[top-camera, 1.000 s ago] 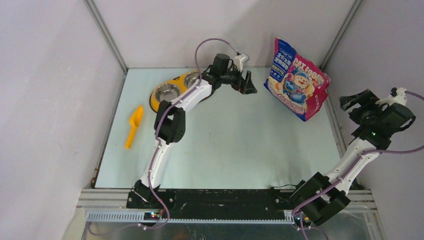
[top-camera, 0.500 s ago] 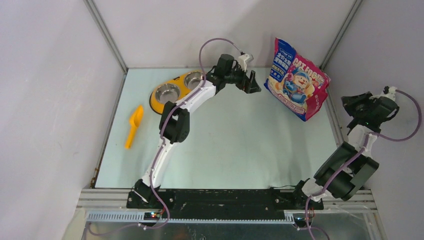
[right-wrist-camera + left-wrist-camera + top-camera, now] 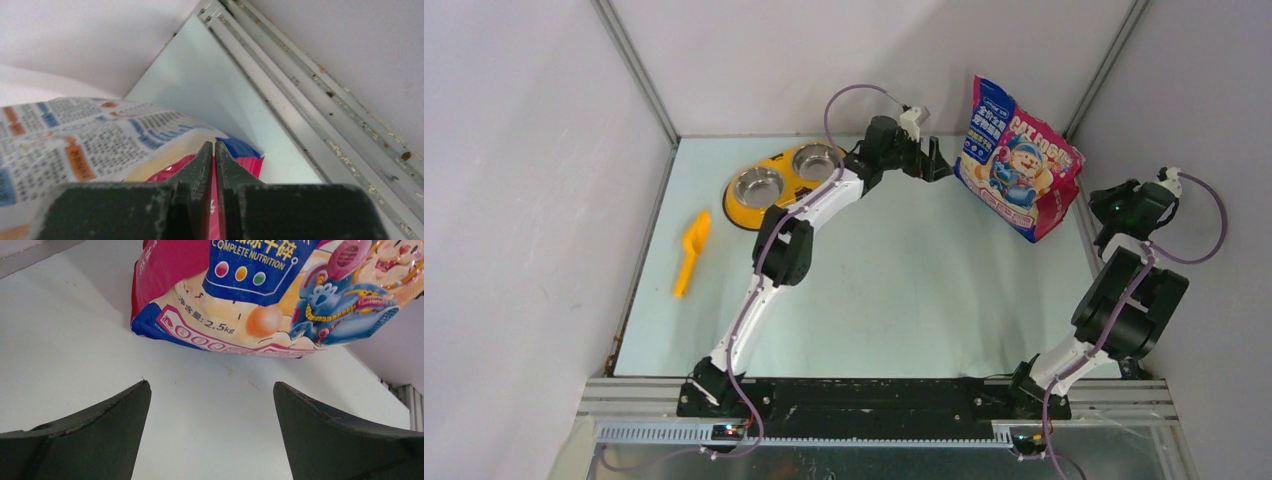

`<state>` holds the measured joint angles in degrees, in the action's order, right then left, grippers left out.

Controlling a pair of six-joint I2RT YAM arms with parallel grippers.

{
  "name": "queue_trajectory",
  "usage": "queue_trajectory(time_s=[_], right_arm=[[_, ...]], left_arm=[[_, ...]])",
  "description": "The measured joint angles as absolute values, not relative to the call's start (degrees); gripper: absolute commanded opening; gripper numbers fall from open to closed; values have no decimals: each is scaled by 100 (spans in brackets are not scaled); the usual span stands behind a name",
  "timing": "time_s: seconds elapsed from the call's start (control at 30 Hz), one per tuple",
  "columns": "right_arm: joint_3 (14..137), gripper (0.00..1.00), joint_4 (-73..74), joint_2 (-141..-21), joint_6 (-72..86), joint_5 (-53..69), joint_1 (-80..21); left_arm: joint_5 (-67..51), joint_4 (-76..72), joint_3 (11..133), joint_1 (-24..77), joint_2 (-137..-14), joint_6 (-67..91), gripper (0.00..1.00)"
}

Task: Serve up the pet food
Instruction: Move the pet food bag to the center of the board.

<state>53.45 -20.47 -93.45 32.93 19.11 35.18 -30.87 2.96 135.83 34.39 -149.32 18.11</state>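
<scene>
- Pale blue-green table (image 3: 904,290) between white walls fills the top view. The pet food pouch (image 3: 1017,160) stands on its base toward the far right of the table, with the cartoon animal on its front facing the camera.
- Just left of the pouch, the left gripper (image 3: 934,160) points at it with its fingers spread apart and nothing between them.
- Right of the pouch and a little nearer the camera, the right gripper (image 3: 1114,205) is held up at the table's edge. This view is too small to show how its fingers stand.
- Well left of the pouch, past the left gripper, a yellow double feeder (image 3: 786,172) sits with two steel bowls in it. An orange scoop (image 3: 692,250) lies farther left of the pouch again, and nearer the camera than the feeder.
- Left wrist view: the two dark fingers (image 3: 100,440) are set wide apart over bare table. The pouch's lower front fills the space ahead of them, apart from both tips. "COMPLETE NUTRITION" and "2.5kg" can be read on it.
- Right wrist view: the fingers (image 3: 197,170) are pressed together, with only a thin slit between them. Their tips lie over the pouch's pink and blue corner, whose printed back panel spreads to the left. I cannot tell whether they touch it. A metal rail (image 3: 300,100) runs along the table's edge beyond the pouch.
</scene>
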Motion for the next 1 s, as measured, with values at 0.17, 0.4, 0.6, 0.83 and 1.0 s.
queue_trajectory(time_s=[0.17, 0.4, 0.6, 0.83, 1.0], right_arm=[[5625, 8, -2202, -9800, 3288, 1621, 3507], [6335, 4, -2084, -10357, 3107, 1566, 3282], [7395, 2, -1415, -10895, 2845, 1850, 3000], [8108, 3, -395, -11413, 2692, 2418, 2956], [8538, 5, 342, -11684, 2447, 2403, 2856]], left_arm=[[-3006, -89, 13797, 3461, -15176, 2252, 100], [-2943, -353, 14162, 3487, -15384, 2617, 100], [-2720, -462, 14438, 3461, -15581, 2943, 100], [-2606, -663, 14529, 3374, -15736, 3306, 99], [-2659, -867, 14534, 3356, -15852, 3745, 96]])
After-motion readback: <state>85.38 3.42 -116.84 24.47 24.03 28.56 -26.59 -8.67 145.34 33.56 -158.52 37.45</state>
